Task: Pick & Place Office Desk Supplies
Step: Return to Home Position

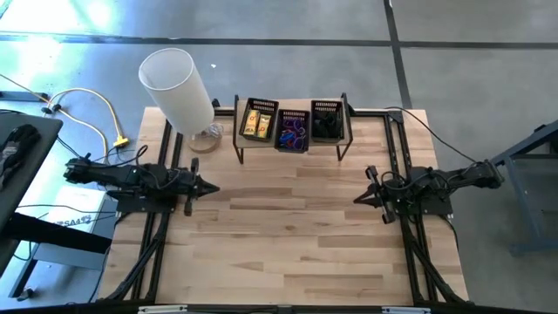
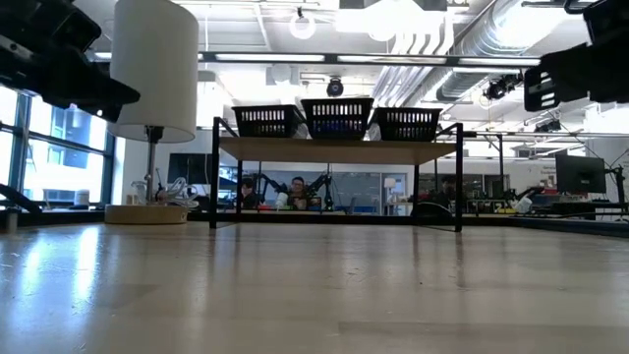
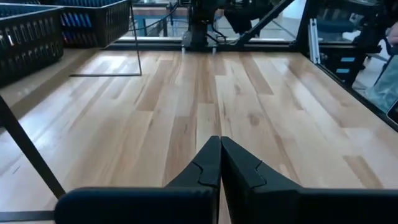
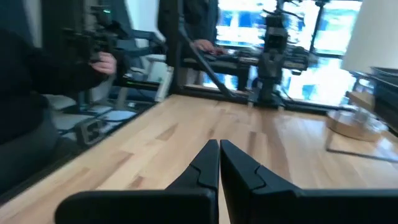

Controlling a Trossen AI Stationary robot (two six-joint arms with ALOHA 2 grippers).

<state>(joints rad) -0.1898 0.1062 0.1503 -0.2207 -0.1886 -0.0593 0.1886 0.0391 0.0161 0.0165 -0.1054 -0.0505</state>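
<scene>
Three black mesh trays sit in a row on a small black-framed shelf at the table's far edge. The left tray (image 1: 259, 119) holds small yellow pieces, the middle tray (image 1: 293, 131) purple, blue and red band loops, the right tray (image 1: 327, 122) small black blocks. My left gripper (image 1: 214, 187) hovers over the table's left side, shut and empty, its fingertips (image 3: 220, 142) together. My right gripper (image 1: 356, 199) hovers over the right side, shut and empty, its fingertips (image 4: 219, 145) together. Both point toward the table's middle.
A tall white cylinder lamp (image 1: 179, 87) stands on a round wooden base (image 1: 206, 138) at the far left corner, next to the shelf (image 2: 339, 149). Bare wooden tabletop (image 1: 288, 227) lies between the two grippers. A person's hand (image 4: 107, 62) shows beyond the table in the right wrist view.
</scene>
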